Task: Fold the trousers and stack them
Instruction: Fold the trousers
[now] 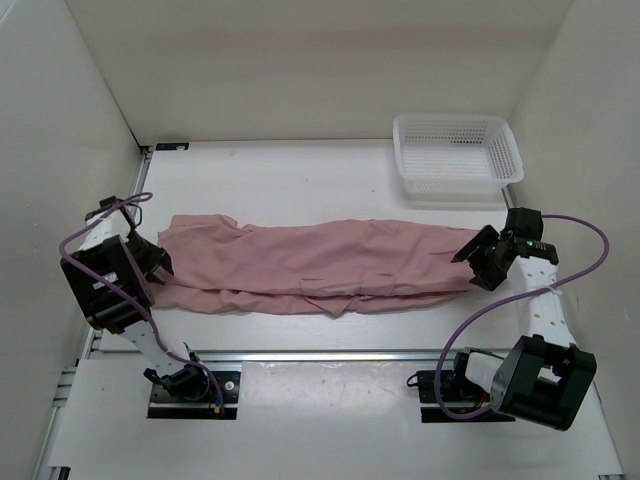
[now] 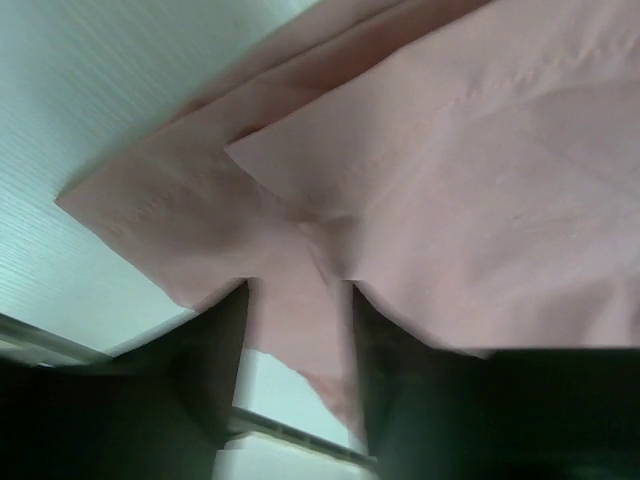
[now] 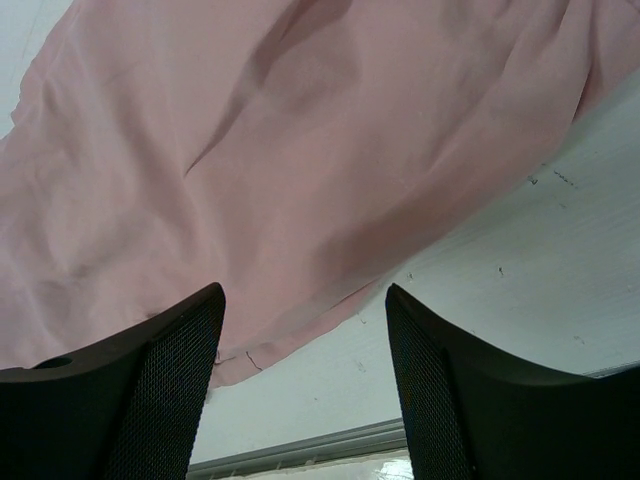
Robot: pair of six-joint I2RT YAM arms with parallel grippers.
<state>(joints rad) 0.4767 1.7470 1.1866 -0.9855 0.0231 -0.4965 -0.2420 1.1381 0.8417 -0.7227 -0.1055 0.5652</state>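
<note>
While parked at either end of trousers, lengthwise on counter: left gripper spread, cloth between jaws; right gripper spread at cloth edge. Likely pre-grasp for crosswise fold; next, pinch both ends.

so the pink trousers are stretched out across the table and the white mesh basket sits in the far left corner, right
Not quite. The white mesh basket sits in the far right corner, not the left, as the top external view shows. The rest holds: the dusty-pink trousers lie stretched out across the table.
</note>
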